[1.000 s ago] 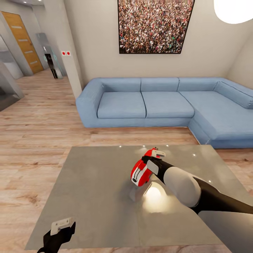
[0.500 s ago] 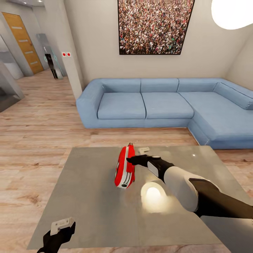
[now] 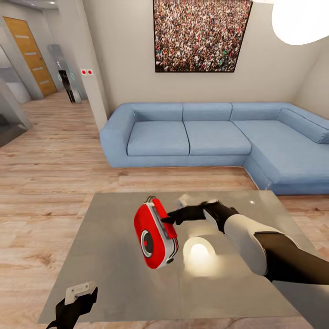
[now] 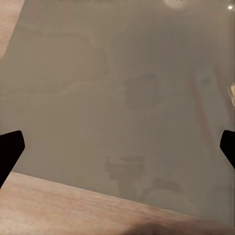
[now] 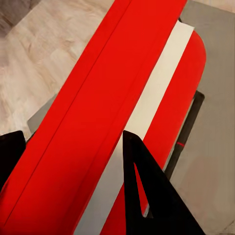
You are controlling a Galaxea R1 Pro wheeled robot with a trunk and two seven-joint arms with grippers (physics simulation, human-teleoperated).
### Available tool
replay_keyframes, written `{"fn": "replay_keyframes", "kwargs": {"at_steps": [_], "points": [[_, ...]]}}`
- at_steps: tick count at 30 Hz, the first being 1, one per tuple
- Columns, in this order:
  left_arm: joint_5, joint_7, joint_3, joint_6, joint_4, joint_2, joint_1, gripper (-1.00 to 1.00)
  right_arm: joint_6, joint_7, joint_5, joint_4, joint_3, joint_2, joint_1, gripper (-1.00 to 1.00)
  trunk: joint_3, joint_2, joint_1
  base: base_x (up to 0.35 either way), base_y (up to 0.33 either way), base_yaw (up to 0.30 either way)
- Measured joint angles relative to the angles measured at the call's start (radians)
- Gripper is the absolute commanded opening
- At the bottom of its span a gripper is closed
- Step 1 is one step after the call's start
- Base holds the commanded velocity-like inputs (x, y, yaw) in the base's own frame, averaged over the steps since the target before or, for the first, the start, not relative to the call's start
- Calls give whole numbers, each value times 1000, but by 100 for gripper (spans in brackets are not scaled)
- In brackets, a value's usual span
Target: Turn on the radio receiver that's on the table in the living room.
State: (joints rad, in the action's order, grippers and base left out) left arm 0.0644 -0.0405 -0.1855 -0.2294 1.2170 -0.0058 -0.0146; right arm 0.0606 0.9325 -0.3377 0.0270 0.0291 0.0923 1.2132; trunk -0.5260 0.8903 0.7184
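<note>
One radio (image 3: 155, 237) is seen tilted at frame centre above the table (image 3: 114, 256), held at its right edge by the right gripper (image 3: 176, 217), while the left gripper (image 3: 77, 299), spread open, is kept lower left.

Changes vs. earlier frames, head view:

- Radio receiver (image 3: 156, 234): was tilted under the right gripper (image 3: 170, 218) near table centre-right, showing a narrow red/white side. Then it stood edge-on, further left. Now it has shifted left and nearer again, and has rotated so the round dial face points toward the near-left. It leans, lower corner above the table (image 3: 114, 274) top.
- Right gripper: moved left w/ the radio. Its fingers, earlier over the radio's top, now sit against the radio's upper right edge.
- Right forearm: swung left, extends further across the table.
- Camera: tilted slightly; pendant lamp (image 3: 299, 20) sits a bit lower in frame.
</note>
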Motion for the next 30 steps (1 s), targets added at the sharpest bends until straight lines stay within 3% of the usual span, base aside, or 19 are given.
{"fn": "replay_keyframes", "kwargs": {"at_steps": [5,8,16,26,27,29,30], "points": [[1,6,0,-4,2,-1,0,100,-4,140,-20,7,-7,-43,0,-100,16,-35,-19,0,0,0],[2,37,0,-8,10,-5,0,100,-5,190,-21,9,-7,-54,0,-100,25,-56,-31,0,0,0],[1,104,1,-11,16,-9,0,100,-9,242,-23,11,-10,-60,0,-100,35,-77,-42,0,0,0],[0,115,1,-9,18,-11,0,100,-8,247,-21,11,-8,-62,0,-100,35,-77,-42,0,0,0],[-2,115,2,-10,17,-12,0,-100,-8,247,-21,11,-8,-62,0,-100,35,-77,-42,0,0,0],[-3,116,10,-10,17,-12,0,-100,-7,247,-21,11,-8,-62,0,-100,35,-77,-42,0,0,0],[-3,116,35,-10,16,-12,0,-100,-7,247,-21,11,-8,-62,0,-100,35,-77,-42,0,0,0]]}}
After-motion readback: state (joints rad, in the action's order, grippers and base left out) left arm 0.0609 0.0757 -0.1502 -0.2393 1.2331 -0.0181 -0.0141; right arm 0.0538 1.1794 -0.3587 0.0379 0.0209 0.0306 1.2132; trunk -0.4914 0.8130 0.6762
